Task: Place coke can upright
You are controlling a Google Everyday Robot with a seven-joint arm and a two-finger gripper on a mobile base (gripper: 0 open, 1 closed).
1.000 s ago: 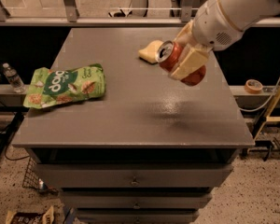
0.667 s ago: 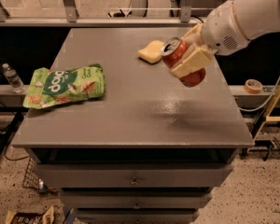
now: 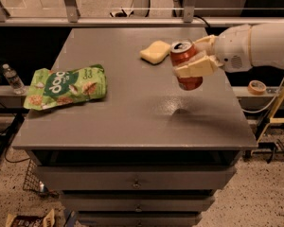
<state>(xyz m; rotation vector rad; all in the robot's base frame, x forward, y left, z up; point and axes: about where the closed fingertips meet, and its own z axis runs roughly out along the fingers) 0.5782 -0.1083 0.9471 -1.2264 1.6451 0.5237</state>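
Clear plastic at the far left: a small water bottle [image 3: 13, 78] stands on a low ledge off the table, out of the way. On the grey table [image 3: 132, 126] itself, a green snack bag [image 3: 66, 86] lies flat near the left edge. Further right, toward the back, a yellow sponge [image 3: 155, 51] rests on the surface, just beside the spot where the action is.

Right of the sponge, the coke can [image 3: 182, 56] hangs in the air above the right half of the table. Its silver top faces up and it leans only slightly off vertical. The gripper [image 3: 194, 56] reaches in from the right on a white arm, its two pale fingers closed around the can's middle, one across the front and one behind. A soft shadow lies on the table below the can, so it is not yet down. Beyond the table's right edge, a roll of tape [image 3: 257, 86] sits on a lower shelf.

The risk from here is the lean. If the can is let go before its base sits flat, it will likely tip and roll, perhaps off the near or right edge. Drifting left on the way down could land it against the sponge and set it crooked. The fingers opening unevenly could also drag the light can over.
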